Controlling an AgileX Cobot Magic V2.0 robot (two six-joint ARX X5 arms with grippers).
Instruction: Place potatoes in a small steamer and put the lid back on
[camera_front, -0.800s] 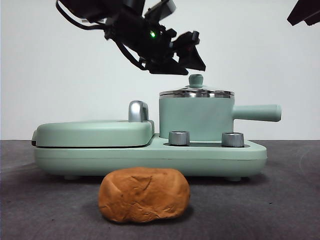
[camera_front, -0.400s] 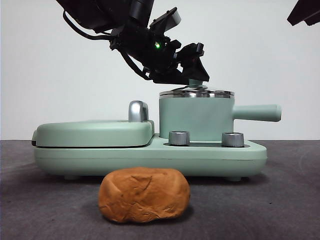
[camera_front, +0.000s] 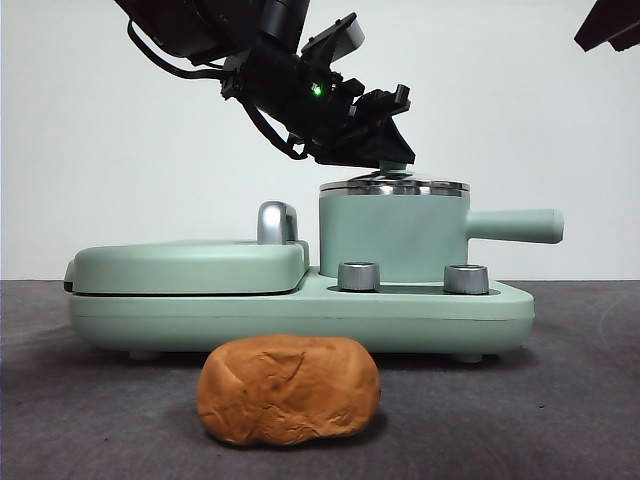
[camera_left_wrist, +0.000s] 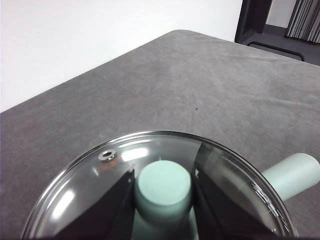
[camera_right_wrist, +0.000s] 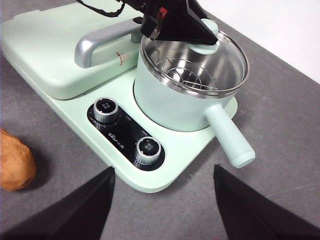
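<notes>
Gripping the lid (camera_left_wrist: 100, 185) knob, left gripper (camera_left_wrist: 164, 200) jaws closed, right gripper (camera_right_wrist: 162, 200) open above grey table (camera_front: 560, 400), white wall behind.

The left arm (camera_front: 240, 45) is black and blocky, with a loose black cable looped beneath it and a small green light glowing on its wrist. A grey-topped box sits on that wrist. Its gripper (camera_right_wrist: 172, 22) has flat, wedge-shaped black jaws and a red mark. The right gripper (camera_right_wrist: 162, 205) shows two matte black, pointed jaws.
</notes>
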